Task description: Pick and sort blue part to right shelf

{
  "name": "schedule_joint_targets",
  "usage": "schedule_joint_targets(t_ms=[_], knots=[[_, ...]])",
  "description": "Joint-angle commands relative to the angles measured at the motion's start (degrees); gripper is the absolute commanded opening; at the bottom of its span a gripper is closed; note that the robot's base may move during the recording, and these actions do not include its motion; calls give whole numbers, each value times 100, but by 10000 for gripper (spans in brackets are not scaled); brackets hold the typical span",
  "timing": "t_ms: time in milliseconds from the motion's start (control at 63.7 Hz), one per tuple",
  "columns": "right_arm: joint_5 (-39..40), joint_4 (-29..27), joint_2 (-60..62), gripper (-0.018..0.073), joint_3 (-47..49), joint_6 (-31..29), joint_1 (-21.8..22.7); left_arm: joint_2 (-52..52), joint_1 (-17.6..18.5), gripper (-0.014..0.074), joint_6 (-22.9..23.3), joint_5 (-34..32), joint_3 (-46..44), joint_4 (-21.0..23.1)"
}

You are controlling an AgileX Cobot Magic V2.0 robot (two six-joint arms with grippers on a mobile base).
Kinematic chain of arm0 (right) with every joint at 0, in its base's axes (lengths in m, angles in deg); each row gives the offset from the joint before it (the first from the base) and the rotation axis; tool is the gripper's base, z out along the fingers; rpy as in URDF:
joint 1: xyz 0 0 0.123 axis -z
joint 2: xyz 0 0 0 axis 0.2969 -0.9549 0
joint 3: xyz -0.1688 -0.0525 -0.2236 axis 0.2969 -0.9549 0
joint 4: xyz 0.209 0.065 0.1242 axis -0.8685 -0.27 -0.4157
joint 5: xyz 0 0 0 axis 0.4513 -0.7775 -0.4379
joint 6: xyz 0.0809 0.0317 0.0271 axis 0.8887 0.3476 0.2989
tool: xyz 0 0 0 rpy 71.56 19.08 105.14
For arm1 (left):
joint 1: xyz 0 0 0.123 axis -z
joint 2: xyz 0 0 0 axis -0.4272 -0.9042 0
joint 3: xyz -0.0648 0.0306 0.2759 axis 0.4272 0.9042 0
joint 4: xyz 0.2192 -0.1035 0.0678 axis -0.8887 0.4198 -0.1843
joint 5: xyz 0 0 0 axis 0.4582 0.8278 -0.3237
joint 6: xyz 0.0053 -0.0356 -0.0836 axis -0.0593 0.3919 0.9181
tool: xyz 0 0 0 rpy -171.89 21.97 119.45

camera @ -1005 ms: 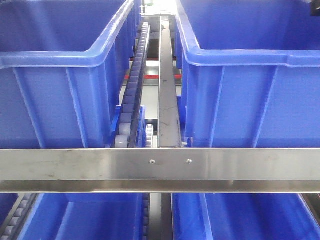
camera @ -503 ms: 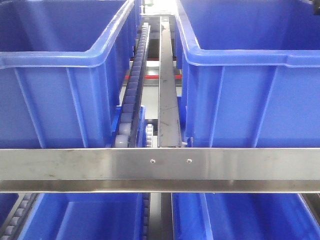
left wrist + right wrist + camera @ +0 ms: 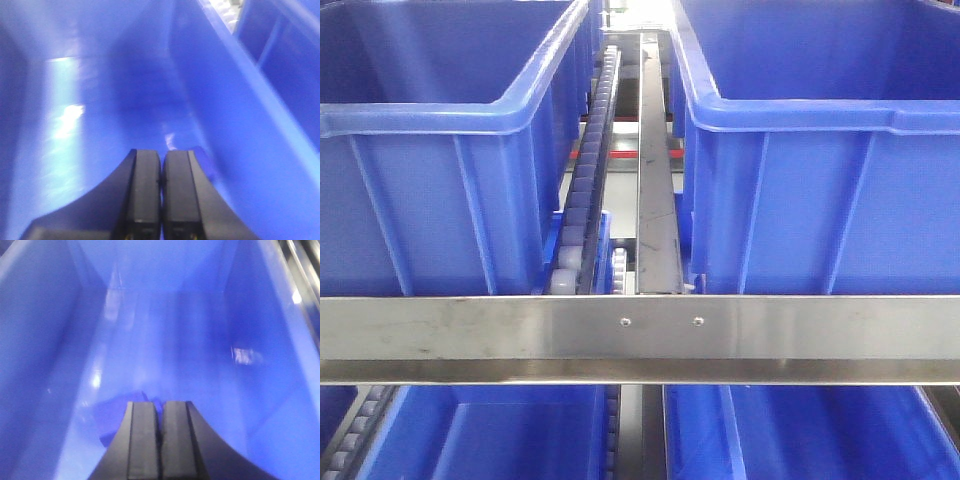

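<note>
A blue part (image 3: 125, 415) lies on the floor of a blue bin (image 3: 45, 340), partly hidden behind the right gripper (image 3: 160, 440), whose black fingers are pressed together, holding nothing. The left gripper (image 3: 161, 200) is likewise clenched on nothing inside another bin (image 3: 250, 125). In the front view, the right shelf (image 3: 640, 335) carries blue bins beside a roller track (image 3: 582, 195).

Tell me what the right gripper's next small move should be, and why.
Probably open the right gripper. Its fingers are pressed together with nothing between them, low inside a blue bin. What may be the blue part, a darker blue shape, lies just past the tips. It is too blurred to be sure.
</note>
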Motion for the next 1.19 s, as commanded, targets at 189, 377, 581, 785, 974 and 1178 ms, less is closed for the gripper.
schedule_joint_targets(t_ms=[189,377,581,785,974,1178], knots=[[1025,0,930,54,-600,-6,69,1060,-870,133,4,-420,283,582],[1288,0,2014,54,-1627,-6,69,2327,-969,133,4,-659,1335,582],[1195,0,3223,54,-2418,-6,69,3721,-969,133,4,-683,2547,582],[1014,0,4132,54,-2763,-6,69,4690,-969,133,4,-683,3271,582],[973,0,4293,54,-2768,-6,69,5007,-969,133,4,-683,3349,582],[973,0,4293,54,-2768,-6,69,5007,-969,133,4,-606,3349,582]])
